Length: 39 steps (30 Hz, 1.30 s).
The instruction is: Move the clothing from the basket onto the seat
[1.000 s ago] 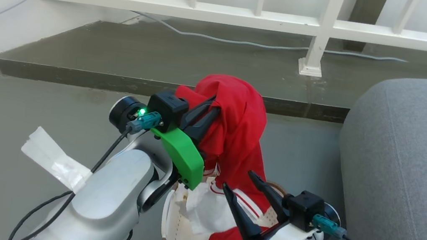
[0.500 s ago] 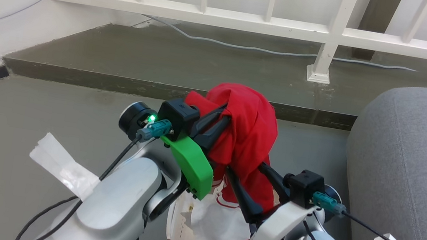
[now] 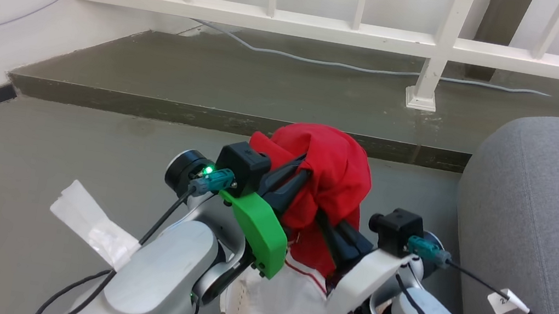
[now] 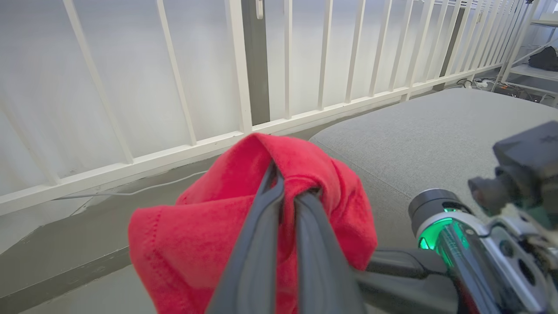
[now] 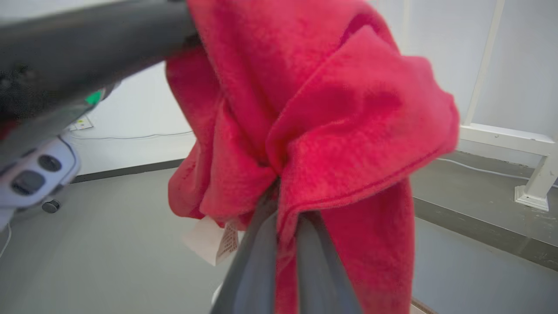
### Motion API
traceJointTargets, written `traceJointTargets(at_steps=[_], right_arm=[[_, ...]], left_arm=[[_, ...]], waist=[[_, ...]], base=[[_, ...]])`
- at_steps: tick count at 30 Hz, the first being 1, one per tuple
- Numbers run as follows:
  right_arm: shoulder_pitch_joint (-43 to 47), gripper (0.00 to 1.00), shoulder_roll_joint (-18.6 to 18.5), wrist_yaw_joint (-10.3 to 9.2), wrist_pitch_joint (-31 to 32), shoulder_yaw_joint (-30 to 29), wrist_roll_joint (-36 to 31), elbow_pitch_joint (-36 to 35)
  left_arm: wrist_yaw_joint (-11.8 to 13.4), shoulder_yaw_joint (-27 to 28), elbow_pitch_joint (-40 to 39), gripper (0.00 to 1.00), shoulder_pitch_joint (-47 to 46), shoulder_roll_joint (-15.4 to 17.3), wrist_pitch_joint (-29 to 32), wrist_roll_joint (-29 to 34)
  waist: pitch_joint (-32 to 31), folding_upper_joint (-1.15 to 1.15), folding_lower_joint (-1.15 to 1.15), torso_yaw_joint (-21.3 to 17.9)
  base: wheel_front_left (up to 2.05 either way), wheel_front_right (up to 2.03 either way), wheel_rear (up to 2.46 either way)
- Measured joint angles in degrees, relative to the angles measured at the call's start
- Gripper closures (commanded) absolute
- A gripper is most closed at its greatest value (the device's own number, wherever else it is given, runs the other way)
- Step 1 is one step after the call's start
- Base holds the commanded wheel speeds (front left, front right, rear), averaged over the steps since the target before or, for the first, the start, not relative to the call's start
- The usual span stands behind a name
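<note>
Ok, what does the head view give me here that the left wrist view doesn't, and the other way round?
Head view adds: the basket under both arms, white and red cloth lying in it, and a strip of white tape on the left arm's cable. Left wrist view adds: the seat with its flat top running back to the railing, and the left gripper pinched on a fold. Both: the red garment held up, with the left gripper and right gripper shut on it, next to the seat.
</note>
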Motion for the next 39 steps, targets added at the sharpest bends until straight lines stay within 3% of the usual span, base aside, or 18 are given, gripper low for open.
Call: traceJointTargets(at_steps=[2,3,4,21,30,39], right_arm=[[-0.77,1.00,0.00,0.00,-0.26,0.00,0.19,0.03],[-1.16,1.00,0.00,0.00,-0.46,-0.02,0.27,0.03],[-1.51,1.00,0.01,0.00,-0.47,-0.08,0.47,0.03],[-5.34,1.00,-0.16,-0.10,-0.94,-4.93,1.16,2.44],[-7.36,1.00,-3.21,-1.22,-1.00,-9.40,1.15,2.98],[-8.33,1.00,-5.98,-2.71,-1.15,-13.82,1.02,2.38]], left_arm=[[0.00,-0.19,-0.18,0.61,0.12,0.02,0.41,-0.02],[0.00,-0.27,-0.40,0.20,0.14,0.07,0.62,-0.03],[0.00,-0.33,-0.66,0.00,0.16,0.07,0.91,-0.03],[0.04,-2.99,-6.78,0.00,2.61,3.13,1.88,2.43],[0.07,-6.06,-9.23,0.00,7.30,5.11,2.59,3.61],[2.89,-6.06,-10.83,0.00,9.19,7.78,2.60,4.82]], waist=[[0.02,0.00,0.00,-0.08],[0.03,0.00,0.00,-0.13],[0.04,0.00,0.00,-0.20],[0.40,0.00,0.00,-1.83],[1.15,0.00,0.00,-5.04],[2.24,0.00,0.00,-10.02]], base=[[0.00,0.00,0.00],[0.00,0.00,0.00],[0.00,0.00,0.00],[0.00,0.00,0.00],[0.00,0.00,0.00],[0.00,0.00,0.00]])
